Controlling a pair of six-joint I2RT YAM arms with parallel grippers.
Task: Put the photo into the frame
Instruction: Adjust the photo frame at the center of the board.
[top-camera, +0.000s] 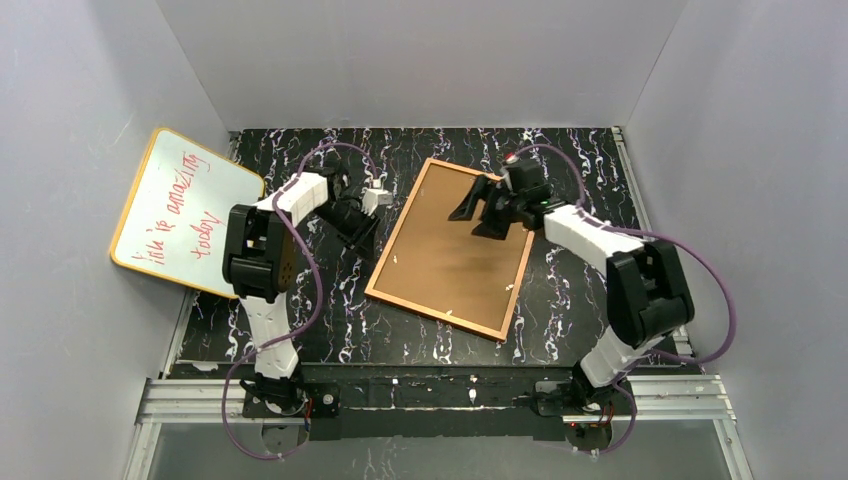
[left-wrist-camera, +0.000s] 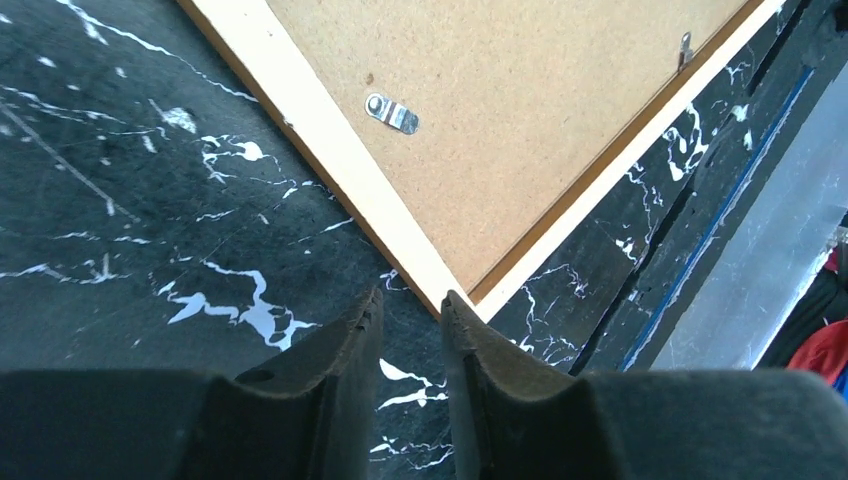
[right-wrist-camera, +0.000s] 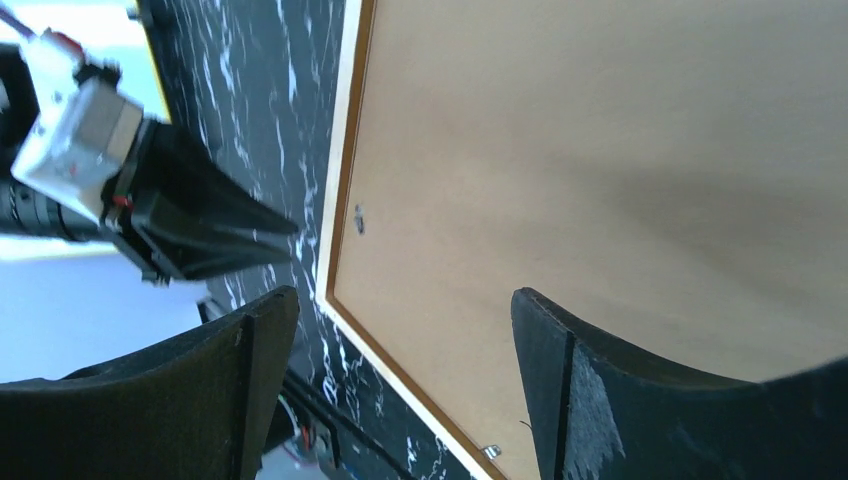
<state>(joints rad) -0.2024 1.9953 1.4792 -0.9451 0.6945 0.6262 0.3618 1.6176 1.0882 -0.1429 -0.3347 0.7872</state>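
- While the frame (top-camera: 440, 275) lies back up on the black marbled table (top-camera: 340, 330), the left gripper sits at its edge and the right one is over its backing board, and neither grasps anything.
- Left gripper (left-wrist-camera: 412, 302): its fingers (left-wrist-camera: 345, 350) are drawn close together with only a narrow slit between them. Only marbled tabletop shows through that slit, so the jaws are released.
- One corner of the frame lies just ahead of the left fingertips and nearly meets them. Whether it touches them cannot be told.
- Farther ahead of the left jaws, a small metal clip (left-wrist-camera: 392, 112) lies flat on the brown backing board (left-wrist-camera: 520, 130), just inside the pale wooden border.
- Right gripper (right-wrist-camera: 402, 296): its jaws are spread wide with nothing clamped in them.
- Between the right jaws lie the backing board and the same corner of the frame. That corner is just beside one finger (right-wrist-camera: 250, 350), and the other finger is over bare board.
- Whether the right fingertips touch the board cannot be told.
- Beyond the frame's edge, ahead of the right jaws, the left gripper's tips point at the border from the table side.
- A whiteboard (top-camera: 185, 210) with red writing leans well apart, on the far side of the left arm from the frame.
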